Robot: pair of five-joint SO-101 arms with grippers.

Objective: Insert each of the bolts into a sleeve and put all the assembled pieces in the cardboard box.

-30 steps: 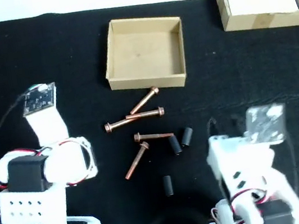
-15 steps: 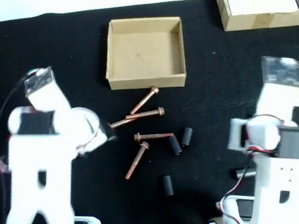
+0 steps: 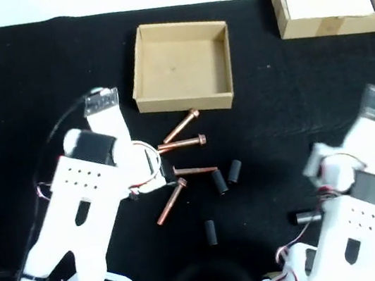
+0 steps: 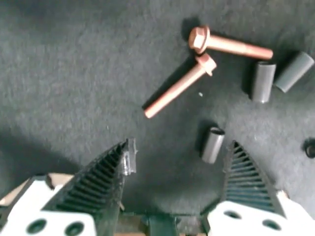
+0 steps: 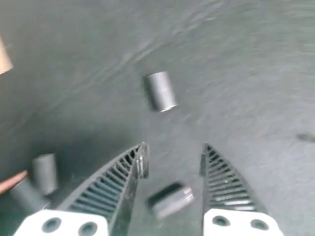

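Note:
Several copper bolts (image 3: 182, 143) lie loose on the black cloth in front of the empty cardboard box (image 3: 181, 64). Two dark sleeves (image 3: 220, 182) lie side by side just right of them, a third sleeve (image 3: 210, 232) nearer the front. My left gripper (image 4: 179, 152) is open above the cloth, one sleeve (image 4: 212, 144) just off its right finger and two bolts (image 4: 179, 86) beyond. My right gripper (image 5: 170, 160) is partly open above the table, with a sleeve (image 5: 171, 199) lying on the cloth between its fingers. Another sleeve (image 5: 160, 91) lies ahead of it.
A second cardboard box (image 3: 328, 2) with a white lining stands at the back right corner. The left arm (image 3: 95, 190) covers the cloth left of the bolts; the right arm (image 3: 360, 191) stands at the front right.
The left arm has swung in from the left and now hangs over the bolts, covering the leftmost one. The right arm has turned and shifted to the right, down toward a sleeve.

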